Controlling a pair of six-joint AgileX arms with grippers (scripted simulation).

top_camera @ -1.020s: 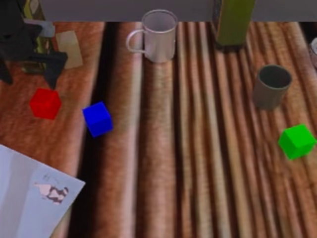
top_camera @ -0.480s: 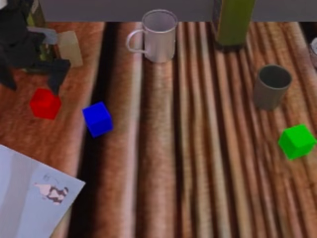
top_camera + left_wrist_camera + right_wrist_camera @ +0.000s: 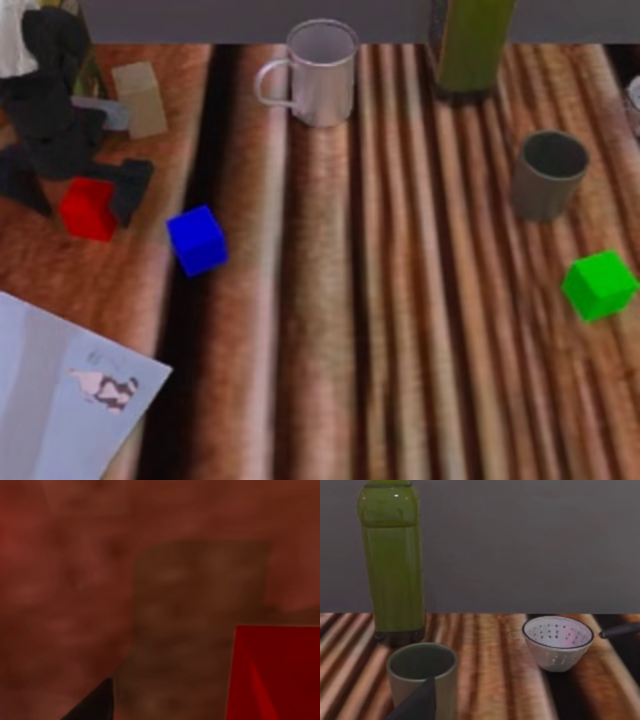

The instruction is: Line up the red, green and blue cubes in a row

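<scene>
I've got the left gripper (image 3: 85,195) at the table's left edge, jaws apart straddling the red cube (image 3: 88,208); pickup step. Next: close squarely, then carry it toward the blue cube (image 3: 196,240). Right arm is parked out of view.

Left end effector (image 3: 75,195) low, fingers spread
</scene>
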